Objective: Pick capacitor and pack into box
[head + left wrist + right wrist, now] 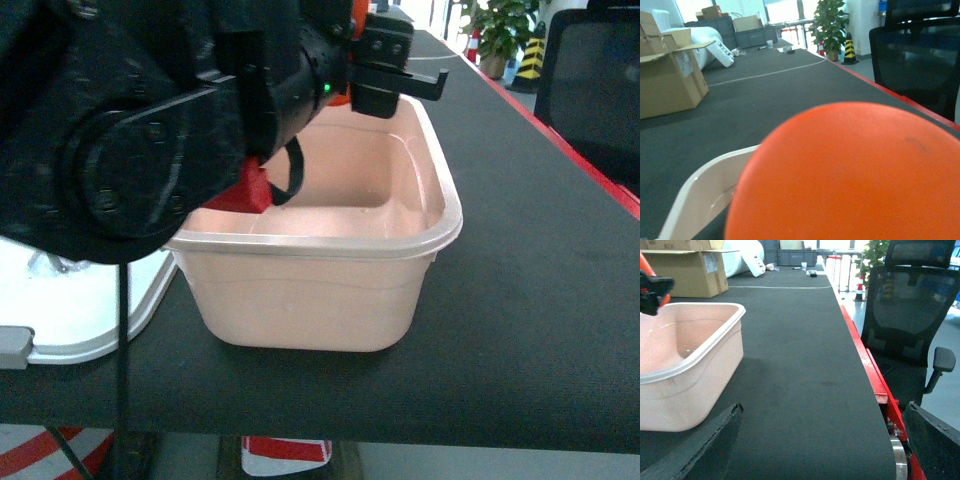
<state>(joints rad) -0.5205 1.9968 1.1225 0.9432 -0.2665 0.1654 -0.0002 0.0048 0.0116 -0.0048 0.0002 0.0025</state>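
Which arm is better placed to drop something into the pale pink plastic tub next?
Left, probably. The left arm hangs over the pale pink plastic tub. The right wrist camera looks along the black mat beside it; the right gripper's fingers rest low, outside the tub.

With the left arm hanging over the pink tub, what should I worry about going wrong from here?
1. The left arm fills the upper left of the head view, and an orange blur covers the left wrist view, so a release into the pale pink rectangular plastic tub may go unchecked.
2. The left gripper is near the tub's far rim; moving sideways could knock the tub.
3. The white lid lies against the tub's left side, where the arm might catch it.
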